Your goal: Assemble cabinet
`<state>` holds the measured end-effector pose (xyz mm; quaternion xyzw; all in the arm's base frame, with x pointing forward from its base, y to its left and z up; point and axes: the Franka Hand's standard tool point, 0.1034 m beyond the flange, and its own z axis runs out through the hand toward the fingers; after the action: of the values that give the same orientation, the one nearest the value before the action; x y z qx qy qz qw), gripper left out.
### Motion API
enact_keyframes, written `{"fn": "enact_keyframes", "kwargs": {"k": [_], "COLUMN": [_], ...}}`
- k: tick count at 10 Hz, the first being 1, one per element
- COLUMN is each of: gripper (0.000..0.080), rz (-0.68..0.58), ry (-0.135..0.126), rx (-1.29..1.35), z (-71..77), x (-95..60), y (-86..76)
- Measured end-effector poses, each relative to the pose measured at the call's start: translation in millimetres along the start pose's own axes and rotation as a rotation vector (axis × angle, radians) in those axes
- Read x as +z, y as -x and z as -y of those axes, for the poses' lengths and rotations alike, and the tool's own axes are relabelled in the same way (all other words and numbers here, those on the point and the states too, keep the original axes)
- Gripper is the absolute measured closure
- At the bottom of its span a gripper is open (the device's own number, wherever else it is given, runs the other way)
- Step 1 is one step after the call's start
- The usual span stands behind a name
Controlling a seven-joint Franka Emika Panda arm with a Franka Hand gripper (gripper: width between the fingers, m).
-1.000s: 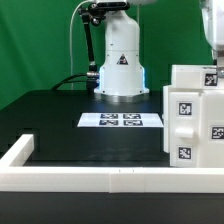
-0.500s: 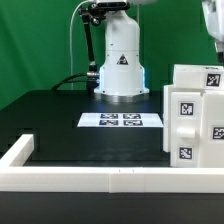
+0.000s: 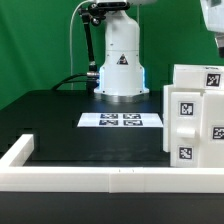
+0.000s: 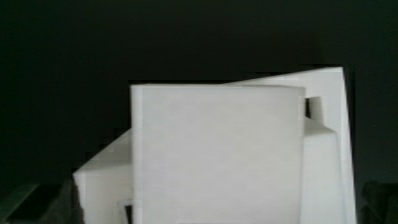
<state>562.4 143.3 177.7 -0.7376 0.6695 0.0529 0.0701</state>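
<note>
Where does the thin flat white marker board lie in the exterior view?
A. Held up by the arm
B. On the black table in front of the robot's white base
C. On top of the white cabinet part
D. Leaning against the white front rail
B: the thin flat white marker board lies flat on the black table, just in front of the robot's white base, apart from the white box-shaped cabinet part.

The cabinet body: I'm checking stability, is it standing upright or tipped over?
Upright. In the exterior view the cabinet body sits flat on the table, its tagged front face vertical.
</note>
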Motion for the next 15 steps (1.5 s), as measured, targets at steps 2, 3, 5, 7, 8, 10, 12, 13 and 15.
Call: {"fn": "enact_keyframes", "kwargs": {"k": [2, 3, 5, 7, 8, 10, 12, 13, 15], "gripper": [0.0002, 0.0002, 0.0002, 0.0002, 0.0002, 0.0002, 0.0002, 0.0002, 0.0002], "rz": [0.008, 0.010, 0.012, 0.014, 0.000, -0.028, 0.011, 0.010, 0.019], "ry": [0.017, 0.020, 0.018, 0.017, 0.021, 0.054, 0.101, 0.100, 0.109], "rx": [-0.275, -0.315, -0.473, -0.688, -0.841, -1.416, -1.751, -1.841, -2.104], "z": [5.9, 6.5, 6.5, 6.5, 6.7, 6.9, 2.2, 3.1, 3.4], "x": [-2.7, -3.7, -3.2, -3.2, -3.1, -2.6, -5.2, -4.6, -5.2], "y": [4.3, 5.7, 4.9, 4.8, 4.4, 2.1, 0.2, -1.1, -4.8]}}
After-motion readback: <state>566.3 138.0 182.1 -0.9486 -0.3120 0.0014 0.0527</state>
